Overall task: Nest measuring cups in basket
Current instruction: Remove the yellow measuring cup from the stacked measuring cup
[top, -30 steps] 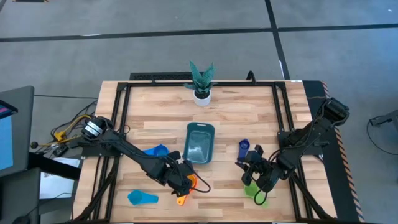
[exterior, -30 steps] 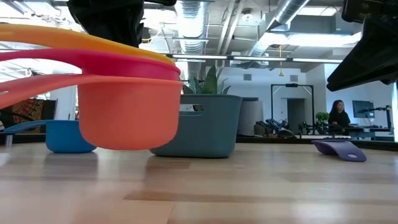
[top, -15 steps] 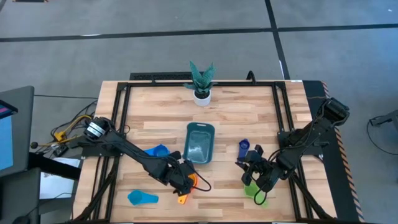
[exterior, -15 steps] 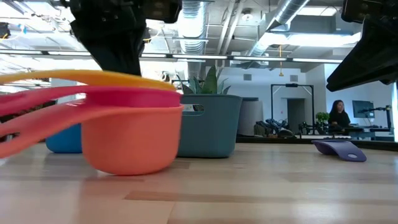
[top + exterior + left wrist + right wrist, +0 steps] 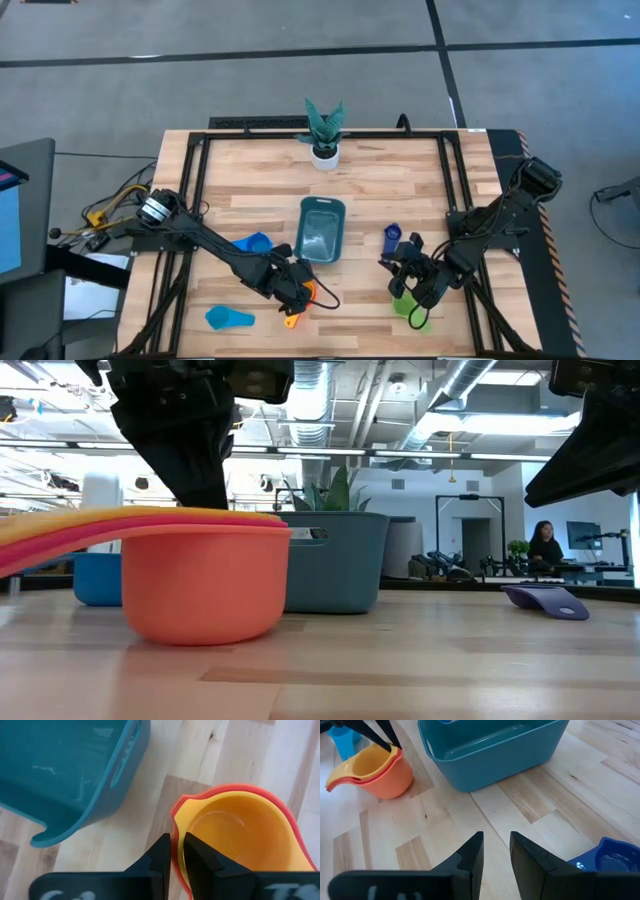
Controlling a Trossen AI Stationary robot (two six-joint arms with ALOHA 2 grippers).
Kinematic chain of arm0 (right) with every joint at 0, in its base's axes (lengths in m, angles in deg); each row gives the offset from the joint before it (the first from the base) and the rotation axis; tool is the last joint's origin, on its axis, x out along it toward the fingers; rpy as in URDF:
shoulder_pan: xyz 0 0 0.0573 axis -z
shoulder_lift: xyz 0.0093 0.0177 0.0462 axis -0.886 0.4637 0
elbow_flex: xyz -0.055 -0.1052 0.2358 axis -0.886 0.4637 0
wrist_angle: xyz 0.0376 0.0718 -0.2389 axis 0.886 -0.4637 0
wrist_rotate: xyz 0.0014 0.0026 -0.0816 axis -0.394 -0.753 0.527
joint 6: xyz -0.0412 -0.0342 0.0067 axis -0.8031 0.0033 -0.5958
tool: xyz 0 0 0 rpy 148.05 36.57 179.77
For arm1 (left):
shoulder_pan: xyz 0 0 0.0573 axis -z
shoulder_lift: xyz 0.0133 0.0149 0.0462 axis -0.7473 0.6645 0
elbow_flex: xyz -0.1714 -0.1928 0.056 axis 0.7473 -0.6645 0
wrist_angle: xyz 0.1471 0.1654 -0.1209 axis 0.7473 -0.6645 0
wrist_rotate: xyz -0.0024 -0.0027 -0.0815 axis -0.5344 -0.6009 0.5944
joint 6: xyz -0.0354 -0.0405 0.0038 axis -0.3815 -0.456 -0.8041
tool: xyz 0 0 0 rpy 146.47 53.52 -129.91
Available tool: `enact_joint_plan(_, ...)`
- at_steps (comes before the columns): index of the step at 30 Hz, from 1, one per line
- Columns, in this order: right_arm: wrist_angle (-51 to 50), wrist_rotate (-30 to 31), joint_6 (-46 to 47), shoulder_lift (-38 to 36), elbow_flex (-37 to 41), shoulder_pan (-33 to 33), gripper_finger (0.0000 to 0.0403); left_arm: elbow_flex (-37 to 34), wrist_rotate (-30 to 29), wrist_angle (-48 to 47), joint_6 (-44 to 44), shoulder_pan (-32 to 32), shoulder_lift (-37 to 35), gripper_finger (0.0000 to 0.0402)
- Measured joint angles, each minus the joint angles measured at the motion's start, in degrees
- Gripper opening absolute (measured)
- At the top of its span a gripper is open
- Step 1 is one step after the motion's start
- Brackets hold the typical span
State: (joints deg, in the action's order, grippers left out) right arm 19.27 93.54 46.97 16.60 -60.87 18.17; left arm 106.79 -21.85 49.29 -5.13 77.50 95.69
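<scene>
Yellow cup (image 5: 235,827) nested, green cup (image 5: 412,312) overhead only

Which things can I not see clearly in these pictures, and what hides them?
- Green cup: high view, mostly covered by the right gripper.
- Red cup: only its rim shows between the yellow cup and the orange cup.
- Basket: low view, the orange cup hides one end.
- Left gripper: its hold on the yellow rim is unclear.

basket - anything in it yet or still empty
Empty. The basket shows only a bare floor in both wrist views. The stacked yellow, red and orange cups sit on the table beside it.
</scene>
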Motion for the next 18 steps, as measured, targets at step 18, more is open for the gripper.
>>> enact_joint_plan(18,-0.02,0.0,-0.04,0.0,0.0,0.0,0.0119,0.0,-0.12,-0.25,0.44,0.0,0.0,0.0034)
